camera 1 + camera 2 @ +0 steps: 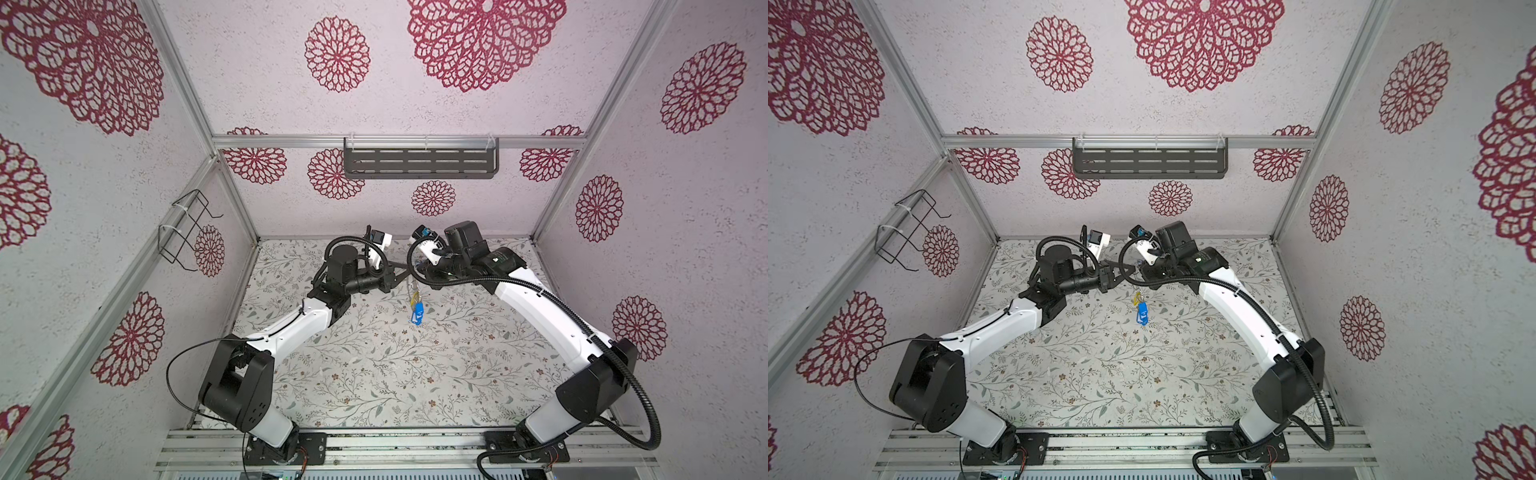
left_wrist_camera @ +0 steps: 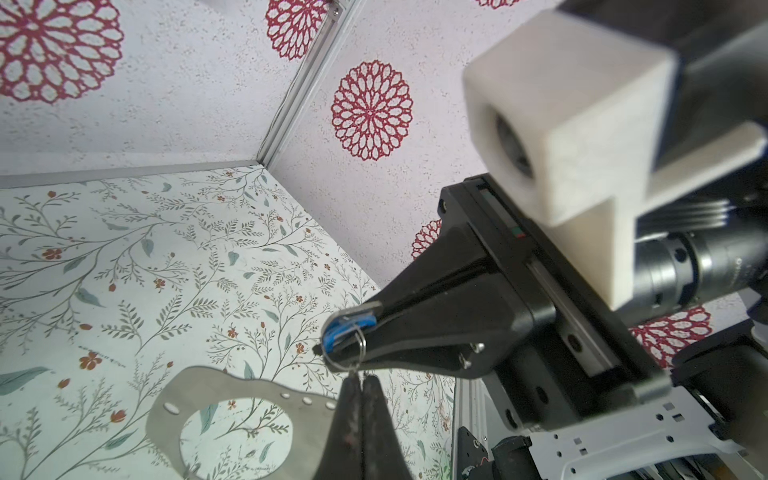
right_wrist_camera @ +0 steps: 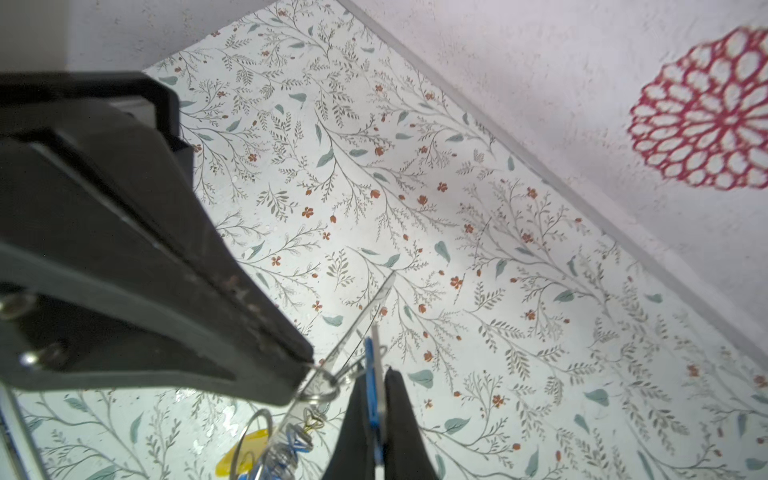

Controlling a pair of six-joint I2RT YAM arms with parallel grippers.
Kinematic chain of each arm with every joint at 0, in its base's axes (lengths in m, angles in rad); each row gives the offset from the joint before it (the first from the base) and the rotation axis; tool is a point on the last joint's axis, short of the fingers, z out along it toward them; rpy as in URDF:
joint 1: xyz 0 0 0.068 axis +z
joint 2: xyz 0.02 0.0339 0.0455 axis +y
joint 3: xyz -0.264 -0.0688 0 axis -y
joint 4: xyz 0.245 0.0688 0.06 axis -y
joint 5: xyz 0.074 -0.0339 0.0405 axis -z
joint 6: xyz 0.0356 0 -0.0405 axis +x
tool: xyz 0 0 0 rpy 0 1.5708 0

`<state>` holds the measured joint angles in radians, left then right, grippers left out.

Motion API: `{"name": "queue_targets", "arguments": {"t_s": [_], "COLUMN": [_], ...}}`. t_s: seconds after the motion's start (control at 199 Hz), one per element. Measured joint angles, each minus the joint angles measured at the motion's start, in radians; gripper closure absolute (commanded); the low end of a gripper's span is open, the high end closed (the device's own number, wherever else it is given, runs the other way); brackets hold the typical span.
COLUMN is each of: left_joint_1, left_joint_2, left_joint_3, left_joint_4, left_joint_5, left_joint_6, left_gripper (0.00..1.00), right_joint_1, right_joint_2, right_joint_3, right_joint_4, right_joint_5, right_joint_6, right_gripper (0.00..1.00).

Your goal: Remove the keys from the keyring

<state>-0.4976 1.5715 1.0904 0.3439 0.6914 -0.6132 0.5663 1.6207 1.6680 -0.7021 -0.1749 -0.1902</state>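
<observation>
The keyring [image 2: 164, 428] hangs in the air above the counter [image 1: 374, 374], at the centre of both top views. I see its edge clamped between the pressed-together fingers of my left hand [image 2: 360, 376]. The keys [image 1: 417, 309] dangle below it, blue and yellow tags bunched together. My right hand [image 3: 374, 380], on the right, pinches one blue tag [image 2: 356, 322] just beside the left fingertips.

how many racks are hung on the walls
2: a black wire rack on the left wall, and a dark slotted shelf on the back wall. None looks hidden.
</observation>
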Motion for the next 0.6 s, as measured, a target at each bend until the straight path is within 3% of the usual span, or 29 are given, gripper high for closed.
{"name": "queue_targets", "arguments": {"t_s": [0.206,0.598], "left_joint_1": [0.001,0.003], "left_joint_2": [0.000,-0.020], "left_joint_3": [-0.028,-0.111], "left_joint_4": [0.028,0.178], "left_joint_5": [-0.010,-0.031], "left_joint_6": [-0.019,-0.134], "left_gripper": [1.00,1.00], "right_joint_1": [-0.011,-0.020], "right_joint_2": [0.021,-0.100], "right_joint_3": [0.012,-0.198], "right_joint_4": [-0.037,0.097], "right_joint_5": [-0.038,-0.071], "right_joint_6": [0.047,0.088], "right_gripper": [1.00,1.00]}}
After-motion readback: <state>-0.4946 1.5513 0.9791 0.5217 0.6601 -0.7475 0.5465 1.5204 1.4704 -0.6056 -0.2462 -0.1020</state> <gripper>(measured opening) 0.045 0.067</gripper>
